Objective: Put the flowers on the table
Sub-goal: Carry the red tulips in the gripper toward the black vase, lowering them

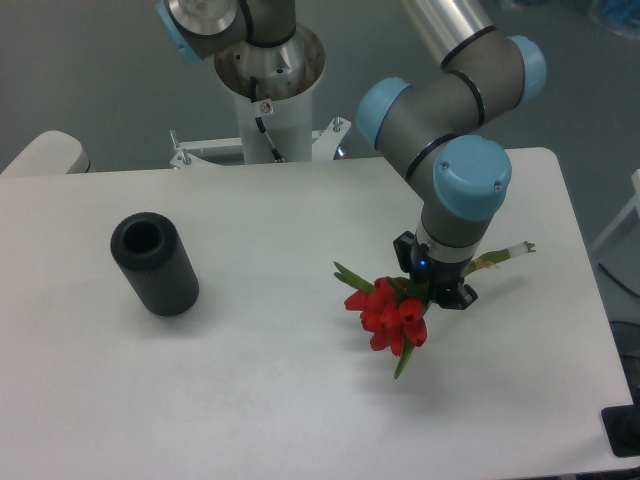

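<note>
Robotics lab, pedestal-mounted arm (450,110), bare white table (280,380), grey floor (90,70)

The black cylinder (154,265) stands alone toward the left edge of the table (280,400), with bare white tabletop all around it. Near the right edge, the flowers (392,312) and the gripper (436,284) crowd one spot. Between them the middle lies open, as does the near edge. The arm's base (268,90) blocks the far edge.
</note>
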{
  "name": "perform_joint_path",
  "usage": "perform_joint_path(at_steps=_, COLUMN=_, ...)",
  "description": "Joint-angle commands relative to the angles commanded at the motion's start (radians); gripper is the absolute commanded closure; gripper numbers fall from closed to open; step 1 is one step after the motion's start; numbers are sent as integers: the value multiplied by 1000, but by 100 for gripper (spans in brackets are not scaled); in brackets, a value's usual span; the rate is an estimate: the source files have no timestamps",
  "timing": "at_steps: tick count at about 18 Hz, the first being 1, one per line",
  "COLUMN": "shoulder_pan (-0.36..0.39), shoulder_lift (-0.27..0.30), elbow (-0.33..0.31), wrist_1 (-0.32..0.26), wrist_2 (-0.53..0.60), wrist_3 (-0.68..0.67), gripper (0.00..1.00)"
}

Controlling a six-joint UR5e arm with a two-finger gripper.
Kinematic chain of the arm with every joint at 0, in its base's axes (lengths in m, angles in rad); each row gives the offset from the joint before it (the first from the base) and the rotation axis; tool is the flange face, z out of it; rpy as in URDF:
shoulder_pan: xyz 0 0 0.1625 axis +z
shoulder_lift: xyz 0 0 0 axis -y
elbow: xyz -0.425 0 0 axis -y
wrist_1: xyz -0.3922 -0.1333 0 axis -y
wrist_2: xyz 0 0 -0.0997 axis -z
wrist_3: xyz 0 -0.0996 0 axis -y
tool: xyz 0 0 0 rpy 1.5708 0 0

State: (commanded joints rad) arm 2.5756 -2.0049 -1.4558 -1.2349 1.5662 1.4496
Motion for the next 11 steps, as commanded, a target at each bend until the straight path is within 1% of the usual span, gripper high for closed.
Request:
perform_joint_path(at_steps=3, shoulder_pan=-3, shoulder_lift=3, elbow=-3, wrist_1=0, wrist_2=0, wrist_3=0, gripper=97)
perform_joint_path(at_steps=7, shoulder_pan=-12, shoulder_lift=21, elbow=-20, wrist_1=-11, wrist_2=2, wrist_3=-3, gripper=95)
perform_joint_path(at_steps=9, shoulder_pan=-18, shoulder_lift=43, elbow=-55, wrist_1=-11, wrist_2=2, wrist_3=-6, gripper=95)
perform_joint_path(at_steps=11, shoulder_pan=-18, shoulder_lift=72, elbow=-130, wrist_1=0, wrist_2=2, wrist_3=-6, gripper=96)
